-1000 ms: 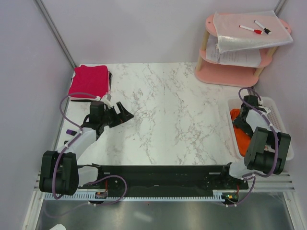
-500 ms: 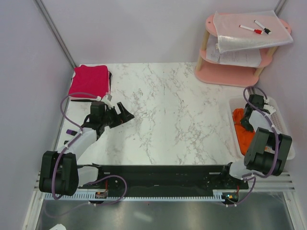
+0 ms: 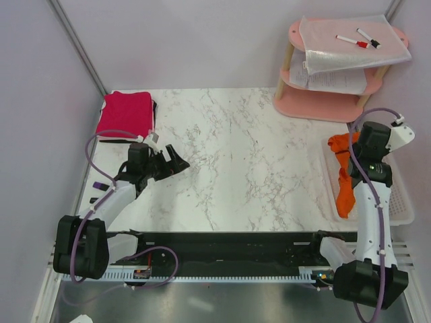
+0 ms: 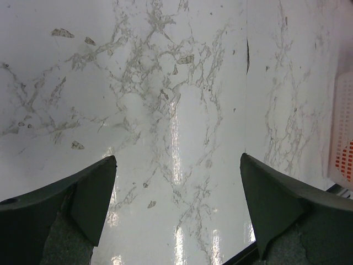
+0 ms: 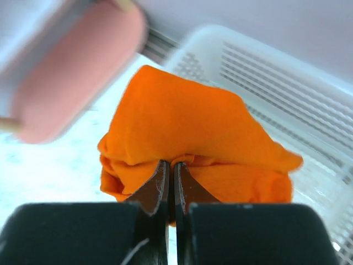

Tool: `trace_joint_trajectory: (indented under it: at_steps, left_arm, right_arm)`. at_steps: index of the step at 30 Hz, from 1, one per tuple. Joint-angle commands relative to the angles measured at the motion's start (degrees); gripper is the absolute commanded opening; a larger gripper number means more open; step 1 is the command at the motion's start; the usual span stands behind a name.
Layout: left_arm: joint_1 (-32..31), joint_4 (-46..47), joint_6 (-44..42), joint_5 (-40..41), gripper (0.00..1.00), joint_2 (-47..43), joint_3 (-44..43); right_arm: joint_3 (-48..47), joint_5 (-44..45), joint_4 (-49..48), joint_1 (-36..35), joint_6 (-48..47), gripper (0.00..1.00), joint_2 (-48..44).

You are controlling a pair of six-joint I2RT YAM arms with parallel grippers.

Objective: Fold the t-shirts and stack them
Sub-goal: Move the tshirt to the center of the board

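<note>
T-shirt [image 5: 182, 127] in orange hangs from the clenched right hand [image 5: 170, 164] over the basket [image 5: 287, 72]; left hand [image 4: 176, 165] spread wide.

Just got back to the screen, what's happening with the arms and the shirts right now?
The right tool is shut on the orange t-shirt, pinching a fold of it and holding it up over the white basket at the table's right edge, with the cloth draping down toward the basket. The left tool is open and holds nothing, hovering over bare marble table. One folded red t-shirt lies at the far left corner. The orange one is not yet spread out or folded.
</note>
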State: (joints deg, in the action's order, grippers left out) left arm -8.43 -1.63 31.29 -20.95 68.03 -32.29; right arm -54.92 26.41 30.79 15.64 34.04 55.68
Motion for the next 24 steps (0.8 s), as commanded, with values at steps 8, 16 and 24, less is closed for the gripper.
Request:
trace_joint_trajectory:
  at_steps: [8,16,24]
  left_arm:
    - [-0.63,-1.27,-1.32,1.87,1.00,-2.20,-2.51]
    - [-0.63,-2.94,-1.49,3.63,1.00,-3.08,-3.92]
    - [-0.63,-4.44,-2.02,5.13,1.00,-4.05,-4.36]
  right_arm:
    - [-24.62,-17.09,-4.15,-19.63,-6.97,0.00,10.05]
    - [-25.77,-13.15,-4.60,-50.83,-11.45,0.00,22.78]
    - [-17.97,-9.91,-5.47,-55.28,-9.87,0.98,25.20]
